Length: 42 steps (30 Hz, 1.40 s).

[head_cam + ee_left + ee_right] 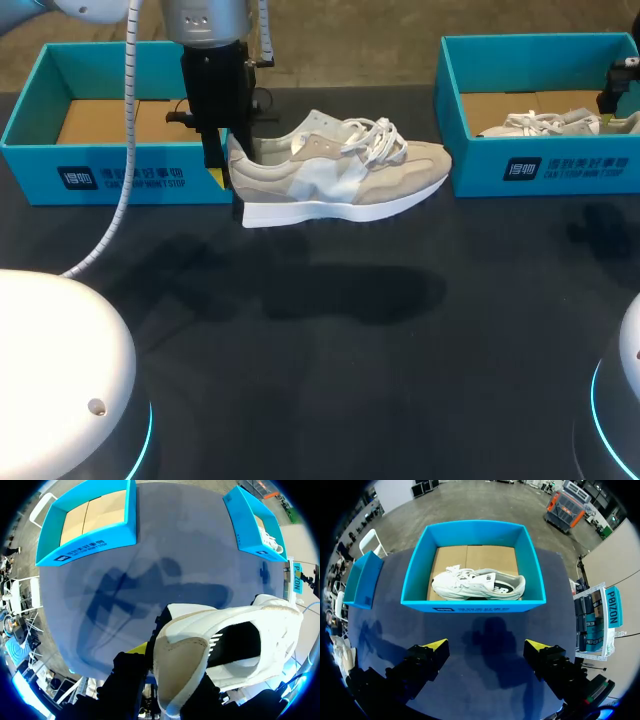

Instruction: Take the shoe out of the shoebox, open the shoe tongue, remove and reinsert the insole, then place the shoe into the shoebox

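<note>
Dark surface (330,400) up front, shoe (340,175) held aloft above its far half.
You have the left shoebox (40,170) and right shoebox (480,170) along the surface's far edge, well apart; the shoe hangs in the gap, toe short of the right box's wall, shadow beneath. Your left jaws pinch its heel; your right jaws stand spread before the right shoebox, where a second shoe (477,584) lies.
</note>
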Tool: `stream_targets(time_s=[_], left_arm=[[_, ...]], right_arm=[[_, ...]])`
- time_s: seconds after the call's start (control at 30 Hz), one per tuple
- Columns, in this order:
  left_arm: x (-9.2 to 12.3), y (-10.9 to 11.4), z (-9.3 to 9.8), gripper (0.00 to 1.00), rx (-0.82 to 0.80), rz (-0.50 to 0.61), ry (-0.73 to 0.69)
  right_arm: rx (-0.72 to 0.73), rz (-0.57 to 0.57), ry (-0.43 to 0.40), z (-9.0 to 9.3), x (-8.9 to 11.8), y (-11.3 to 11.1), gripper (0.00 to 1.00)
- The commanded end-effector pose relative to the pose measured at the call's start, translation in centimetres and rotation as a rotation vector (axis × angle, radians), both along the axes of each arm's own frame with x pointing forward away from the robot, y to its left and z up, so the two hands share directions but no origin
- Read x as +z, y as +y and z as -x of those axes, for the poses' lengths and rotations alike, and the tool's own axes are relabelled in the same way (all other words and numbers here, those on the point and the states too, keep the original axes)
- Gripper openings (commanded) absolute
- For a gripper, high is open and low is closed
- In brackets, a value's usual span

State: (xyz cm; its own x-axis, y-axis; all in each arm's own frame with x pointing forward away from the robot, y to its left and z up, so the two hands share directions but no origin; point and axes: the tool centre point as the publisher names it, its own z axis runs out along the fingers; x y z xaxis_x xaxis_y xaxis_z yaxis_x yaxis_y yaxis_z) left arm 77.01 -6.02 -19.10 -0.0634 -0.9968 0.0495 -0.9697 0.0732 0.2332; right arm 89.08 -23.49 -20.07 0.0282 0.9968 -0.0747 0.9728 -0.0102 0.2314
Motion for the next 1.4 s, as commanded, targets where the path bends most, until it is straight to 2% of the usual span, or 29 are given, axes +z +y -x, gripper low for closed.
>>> stream_targets(time_s=[0.03,0.23,0.33,0.7,1.17,1.4], left_arm=[[0.1,0.2,0.1,0.00,0.000,0.005,-0.003],[-0.8,0.1,1.0,0.00,0.058,-0.049,-0.059],[-1.9,-0.2,1.5,0.00,0.062,-0.093,-0.072],[-6.2,-0.3,3.0,0.00,0.069,-0.108,-0.042],[-12.5,-3.9,5.7,0.00,0.082,-0.148,-0.077],[-15.3,-4.7,6.0,0.00,0.092,-0.162,-0.118]], right_arm=[[0.000,0.001,-0.002,0.1,0.0,0.0,1.00],[0.000,0.001,-0.002,0.1,0.0,0.0,1.00],[0.000,0.001,-0.002,0.1,0.0,0.0,1.00],[0.000,0.001,-0.002,0.1,0.0,0.0,1.00],[0.000,0.001,-0.002,0.1,0.0,0.0,1.00],[0.000,0.001,-0.002,0.1,0.0,0.0,1.00]])
